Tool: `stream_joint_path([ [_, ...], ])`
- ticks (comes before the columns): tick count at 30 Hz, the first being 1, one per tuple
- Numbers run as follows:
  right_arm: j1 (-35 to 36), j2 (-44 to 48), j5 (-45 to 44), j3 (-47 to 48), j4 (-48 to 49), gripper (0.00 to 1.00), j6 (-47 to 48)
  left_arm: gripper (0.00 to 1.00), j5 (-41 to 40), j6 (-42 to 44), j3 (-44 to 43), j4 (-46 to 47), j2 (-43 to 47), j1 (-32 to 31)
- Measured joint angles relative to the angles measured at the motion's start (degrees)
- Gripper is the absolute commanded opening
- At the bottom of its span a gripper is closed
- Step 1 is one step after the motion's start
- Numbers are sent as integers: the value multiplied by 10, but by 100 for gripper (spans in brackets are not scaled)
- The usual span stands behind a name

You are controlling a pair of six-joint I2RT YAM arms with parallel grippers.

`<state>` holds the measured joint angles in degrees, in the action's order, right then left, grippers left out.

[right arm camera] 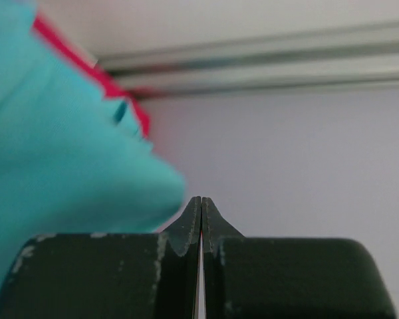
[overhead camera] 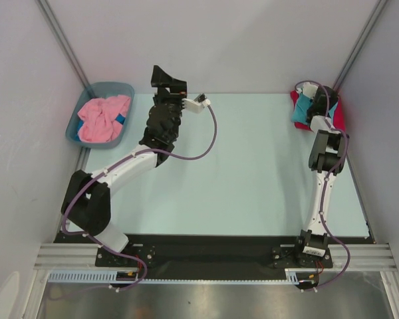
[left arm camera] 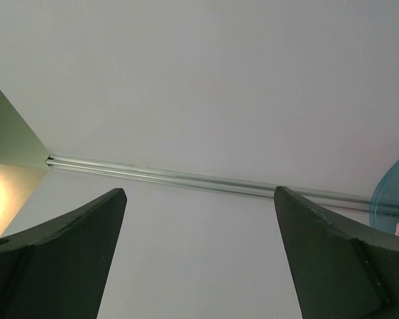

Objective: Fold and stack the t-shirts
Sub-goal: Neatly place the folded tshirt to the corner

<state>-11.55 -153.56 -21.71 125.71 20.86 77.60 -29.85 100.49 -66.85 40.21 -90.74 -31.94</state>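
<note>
Far right corner of the table [overhead camera: 239, 173]: the turquoise shirt [overhead camera: 300, 110] lay on top of the red shirt [overhead camera: 338, 118], and the red showed along the right and far edges of the pile. The two looked folded and stacked, though the right arm hid part of them. The right gripper [right arm camera: 201, 199] sat low over the right side of that pile with its jaws pressed tight together and nothing between them. In the right wrist view the turquoise cloth bulged just to the left of the fingertips, beside them and not pinched. Judged that the shut jaws served as a blunt tool, for pressing or nudging the stack square, not for lifting. Far left: the pink shirt [overhead camera: 103, 118] lay crumpled in the grey-blue tub [overhead camera: 117, 86], unfolded, well apart from the stack. The left gripper [left arm camera: 199, 191] was held high over the far left of the table, near the tub, with its jaws spread wide and empty and its camera showing mostly bare wall. That read as a waiting pose, clear of the cloth and placed to reach into the tub. Pink shirt not yet folded or stacked.
</note>
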Motion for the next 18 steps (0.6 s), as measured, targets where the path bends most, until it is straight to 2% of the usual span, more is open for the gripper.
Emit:
stream_joint_path([
  [5,-14,-11,-1,-19,-28,0,3,100,0,0,0,0,0,0],
  [18,-10,-35,-14,15,-88,0,0,100,-2,-28,2,-13,6,3],
])
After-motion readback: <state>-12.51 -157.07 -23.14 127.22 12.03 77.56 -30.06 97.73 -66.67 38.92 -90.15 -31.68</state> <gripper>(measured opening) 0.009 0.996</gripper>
